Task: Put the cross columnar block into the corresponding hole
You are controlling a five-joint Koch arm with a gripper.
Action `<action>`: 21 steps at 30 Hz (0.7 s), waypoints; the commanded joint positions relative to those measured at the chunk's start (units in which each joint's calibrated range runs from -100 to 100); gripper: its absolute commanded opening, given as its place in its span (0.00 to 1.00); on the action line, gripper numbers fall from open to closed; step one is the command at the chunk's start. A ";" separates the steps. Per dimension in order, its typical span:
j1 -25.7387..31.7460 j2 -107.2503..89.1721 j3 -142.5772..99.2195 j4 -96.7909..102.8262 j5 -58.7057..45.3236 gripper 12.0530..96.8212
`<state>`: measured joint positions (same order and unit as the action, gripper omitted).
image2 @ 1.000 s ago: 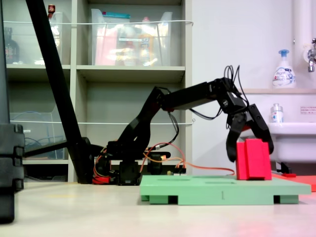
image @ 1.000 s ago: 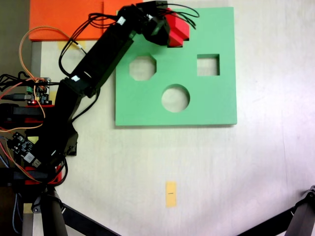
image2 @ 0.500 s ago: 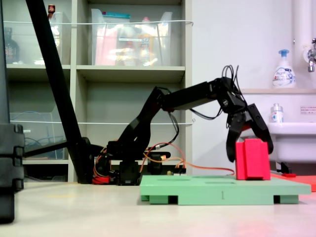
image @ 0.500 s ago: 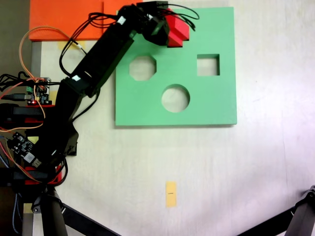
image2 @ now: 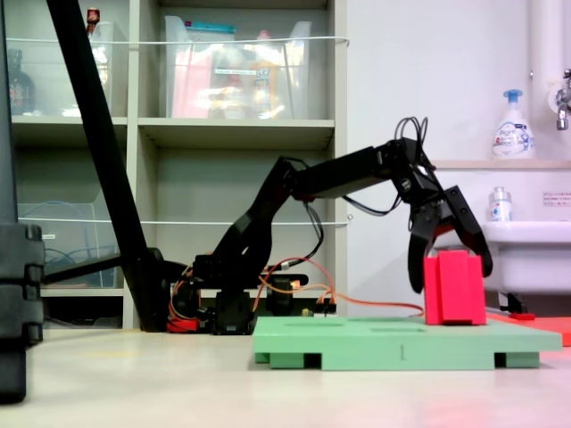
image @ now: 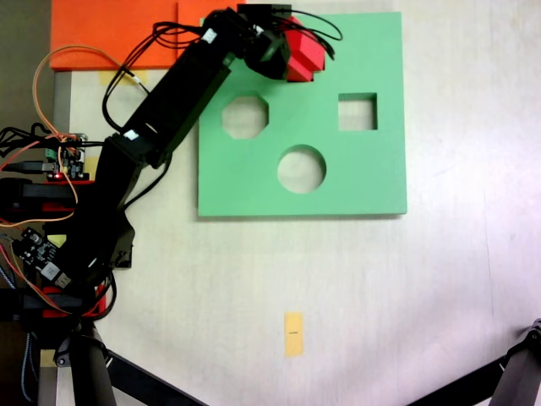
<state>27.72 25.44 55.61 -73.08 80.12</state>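
Item one: the red cross columnar block [image2: 456, 287]. In the low side fixed view we see it upright on the green foam board [image2: 357, 343], its base at the board's top face near the right end. From the fixed view above, the block [image: 303, 56] sits at the board's upper edge region, above and between the octagonal cutout [image: 244, 117] and the square cutout [image: 357, 111].

Item two: the gripper [image2: 449, 276]. We find its two black jaws spread to either side of the block's upper half, one down the left flank, one over the right shoulder. We read it as pinching the block, though the contact on the right side is not sharp enough for us to be sure. From above, the gripper [image: 287, 51] covers the block's left part.

Item three: the board [image: 372, 182]. We count a round cutout [image: 301, 168] below the other two. The plus-shaped hole we cannot make out; the block and gripper cover that spot.

Item four: the surroundings. An orange sheet [image: 110, 34] lies at the upper left of the table, touching the board's corner region. A small yellow tag [image: 293, 333] lies well below the board. A soap bottle [image2: 512, 125] stands on a ledge behind.
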 commanded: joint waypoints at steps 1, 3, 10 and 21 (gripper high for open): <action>-0.29 1.37 2.02 2.74 -2.00 0.41; -0.24 1.37 1.92 2.16 -2.54 0.41; 0.05 -5.19 2.02 -6.03 -2.93 0.41; 0.34 -12.87 2.02 -9.30 -2.88 0.41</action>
<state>28.06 17.37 55.71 -80.91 77.09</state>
